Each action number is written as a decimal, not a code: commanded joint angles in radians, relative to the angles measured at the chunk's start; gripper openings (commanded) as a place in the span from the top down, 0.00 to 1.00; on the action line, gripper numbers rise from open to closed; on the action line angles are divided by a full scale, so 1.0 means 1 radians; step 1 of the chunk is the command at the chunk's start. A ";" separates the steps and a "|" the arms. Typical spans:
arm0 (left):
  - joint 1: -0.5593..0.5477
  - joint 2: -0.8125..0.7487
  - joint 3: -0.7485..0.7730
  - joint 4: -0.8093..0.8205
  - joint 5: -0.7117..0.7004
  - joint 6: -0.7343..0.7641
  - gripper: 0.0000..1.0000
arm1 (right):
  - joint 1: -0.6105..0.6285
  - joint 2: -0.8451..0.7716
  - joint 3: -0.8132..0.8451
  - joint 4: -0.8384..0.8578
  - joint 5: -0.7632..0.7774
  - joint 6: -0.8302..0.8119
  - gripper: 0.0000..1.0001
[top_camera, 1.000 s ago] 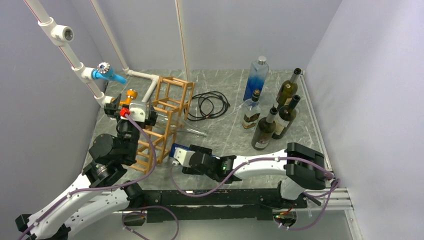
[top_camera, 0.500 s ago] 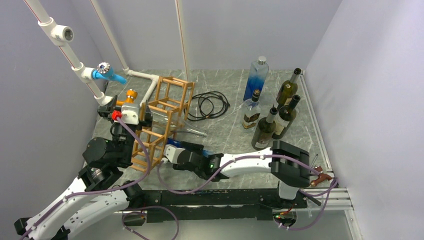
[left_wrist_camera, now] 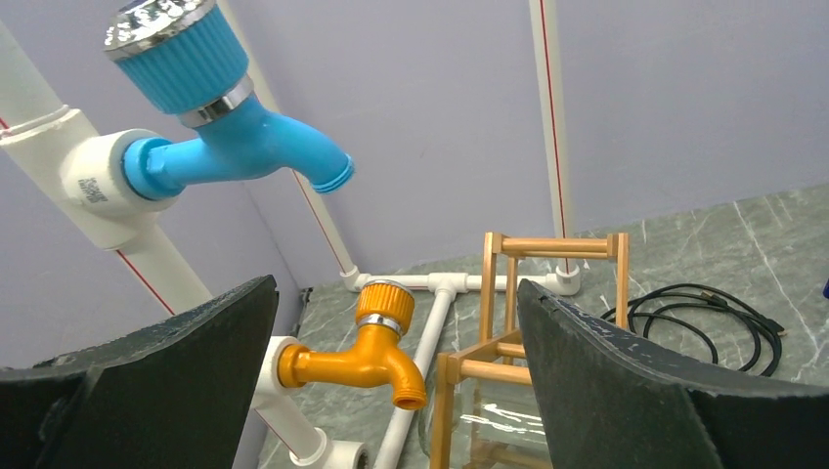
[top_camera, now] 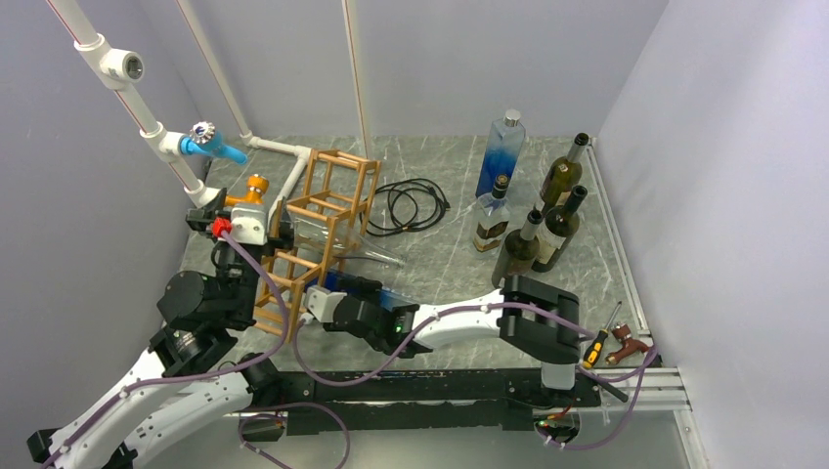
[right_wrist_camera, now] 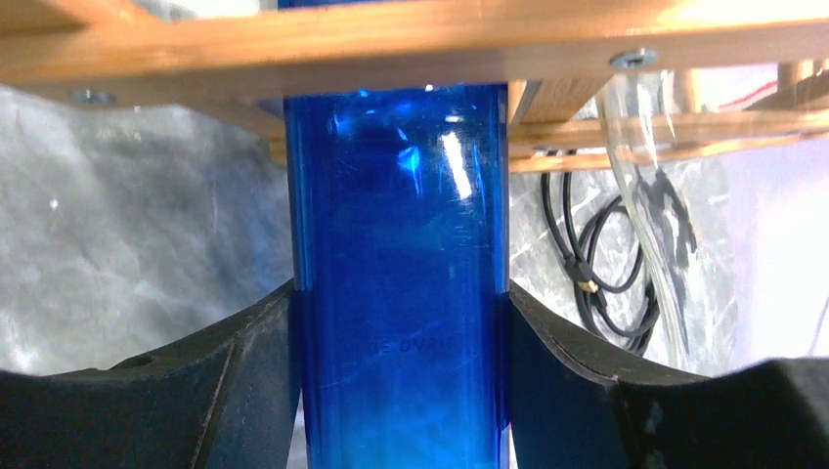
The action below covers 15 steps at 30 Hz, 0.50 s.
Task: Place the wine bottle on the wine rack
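Insertion step: right jaws grip blue wine bottle (right_wrist_camera: 396, 274) at wine rack (right_wrist_camera: 391, 39) cell; left jaws wide, empty. Next: push in, release.

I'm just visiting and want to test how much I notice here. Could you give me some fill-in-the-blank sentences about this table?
1. The right fingers grip a ___ bottle.
2. The left fingers are ___ and hold nothing.
3. The coiled cable beside the rack is ___.
Missing words: blue; open; black.
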 commanded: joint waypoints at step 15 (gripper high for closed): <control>0.015 -0.021 0.031 0.015 0.020 -0.021 0.03 | -0.003 0.072 -0.141 0.529 -0.025 -0.047 0.36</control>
